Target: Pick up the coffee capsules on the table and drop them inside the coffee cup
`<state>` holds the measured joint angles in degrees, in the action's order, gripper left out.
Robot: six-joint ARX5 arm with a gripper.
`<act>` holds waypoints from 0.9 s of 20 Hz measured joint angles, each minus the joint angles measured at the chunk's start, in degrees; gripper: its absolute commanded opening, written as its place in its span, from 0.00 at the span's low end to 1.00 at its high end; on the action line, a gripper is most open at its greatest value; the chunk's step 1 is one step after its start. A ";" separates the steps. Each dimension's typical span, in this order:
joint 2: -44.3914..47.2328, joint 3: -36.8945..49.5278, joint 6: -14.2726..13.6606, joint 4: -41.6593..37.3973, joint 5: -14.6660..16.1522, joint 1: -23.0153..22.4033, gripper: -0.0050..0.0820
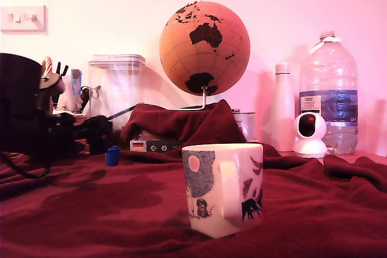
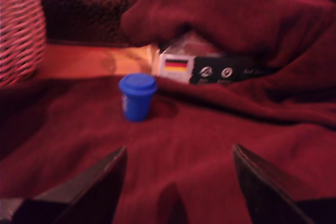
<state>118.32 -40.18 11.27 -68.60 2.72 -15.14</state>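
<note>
Jaws apart, empty; coffee capsule (image 2: 137, 97) stands upright on red cloth (image 2: 199, 145), rim up.

Capsule (image 1: 112, 156): solid blue. Mug (image 1: 222, 188): white w/ grey-blue scene, pink circle, small dark figures. Blanket (image 1: 91, 209): deep red, plain. Globe (image 1: 205, 48): tan cork, black continents. Box (image 2: 210, 68) under blanket: black-red-yellow flag stripes, white icons on black. Basket (image 2: 18, 30): pale weave.

Mug (image 1: 222, 188) front on cloth (image 1: 91, 209) — capsule (image 1: 112, 156) behind, toward exterior view's left.
</note>
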 measured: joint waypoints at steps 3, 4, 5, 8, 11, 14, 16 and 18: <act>0.35 -0.55 -0.13 0.09 0.42 0.20 0.73; 0.35 -0.57 -0.98 0.17 0.85 0.28 0.73; 0.35 -0.70 -1.09 0.46 1.44 0.42 0.73; 0.37 -1.86 -1.66 1.70 1.70 0.79 0.73; 0.37 -2.86 -1.84 2.34 1.84 1.40 0.73; 0.37 -4.02 -1.84 3.48 2.58 1.92 0.73; 0.37 -4.72 -1.84 3.48 2.75 2.12 0.73; 0.39 -5.16 -1.92 3.56 2.97 2.16 0.73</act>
<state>118.72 -45.34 9.34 -65.04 5.69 -12.97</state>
